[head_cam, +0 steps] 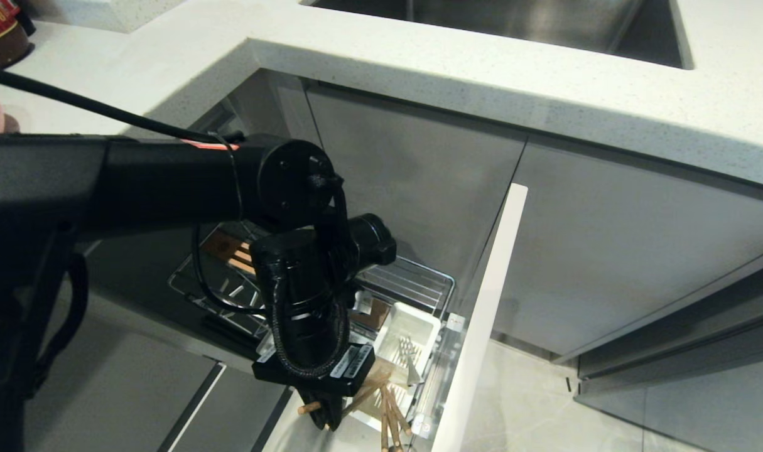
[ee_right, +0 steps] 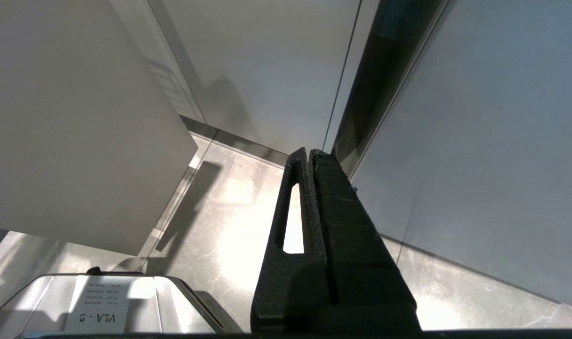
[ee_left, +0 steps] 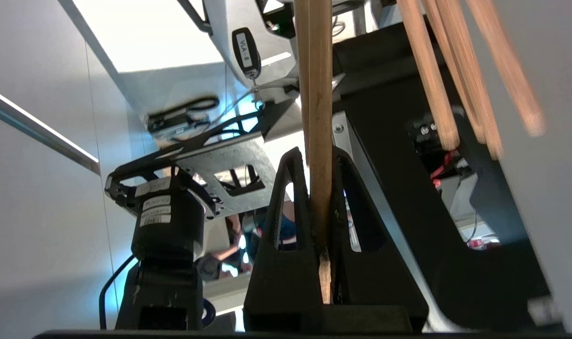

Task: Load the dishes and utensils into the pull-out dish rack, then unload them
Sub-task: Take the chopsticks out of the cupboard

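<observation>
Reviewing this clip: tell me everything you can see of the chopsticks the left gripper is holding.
The chopsticks are slim, light-brown wooden sticks, two pressed side by side. The left gripper is shut on them near one end, its black fingers pinching them from both sides. In the head view they jut out either side of that gripper, slanted, above the near end of the pull-out dish rack, beside its white cutlery cup. More wooden chopsticks stand loose close by.
</observation>
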`<state>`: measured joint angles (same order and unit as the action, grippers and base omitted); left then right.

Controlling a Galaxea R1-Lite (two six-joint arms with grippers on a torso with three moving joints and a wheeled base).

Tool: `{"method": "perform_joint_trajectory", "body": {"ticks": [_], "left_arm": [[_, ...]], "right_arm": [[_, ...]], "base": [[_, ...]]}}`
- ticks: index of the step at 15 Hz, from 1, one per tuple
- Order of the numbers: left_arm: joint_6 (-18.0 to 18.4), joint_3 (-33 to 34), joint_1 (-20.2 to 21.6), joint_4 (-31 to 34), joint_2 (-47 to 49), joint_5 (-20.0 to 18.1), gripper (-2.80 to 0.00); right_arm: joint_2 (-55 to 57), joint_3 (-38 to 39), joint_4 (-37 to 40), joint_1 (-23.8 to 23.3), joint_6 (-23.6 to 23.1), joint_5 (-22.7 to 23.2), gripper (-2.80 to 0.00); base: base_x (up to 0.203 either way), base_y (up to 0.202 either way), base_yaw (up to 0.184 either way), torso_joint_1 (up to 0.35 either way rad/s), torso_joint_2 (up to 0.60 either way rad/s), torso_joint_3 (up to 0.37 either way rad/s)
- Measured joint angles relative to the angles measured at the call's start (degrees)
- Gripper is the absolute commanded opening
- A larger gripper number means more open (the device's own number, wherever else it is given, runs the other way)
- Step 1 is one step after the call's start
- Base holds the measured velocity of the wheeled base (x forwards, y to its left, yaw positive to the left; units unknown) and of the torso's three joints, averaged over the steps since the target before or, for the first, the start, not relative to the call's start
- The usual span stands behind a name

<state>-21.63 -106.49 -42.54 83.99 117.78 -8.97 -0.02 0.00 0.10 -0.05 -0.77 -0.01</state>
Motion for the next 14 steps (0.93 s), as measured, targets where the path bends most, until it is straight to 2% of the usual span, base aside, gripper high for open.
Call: {"method": "perform_joint_trajectory", "body": {"ticks": [6, 14], "left_arm": [[0.0, 0.7, -2.1, 3.1, -7.1, 1.0, -2.80], [0.0, 0.2, -4.0, 3.3, -18.1, 3.2, -2.80]], "right_arm": [[0.0, 0.0, 0.0, 0.0, 0.0, 0.0, -2.80], [0.0, 0.0, 0.0, 0.0, 0.0, 0.0, -2.80]], "base": [[0.000, 0.000, 0.000, 0.000, 0.00, 0.000], [0.000, 0.000, 0.000, 0.000, 0.00, 0.000]]}}
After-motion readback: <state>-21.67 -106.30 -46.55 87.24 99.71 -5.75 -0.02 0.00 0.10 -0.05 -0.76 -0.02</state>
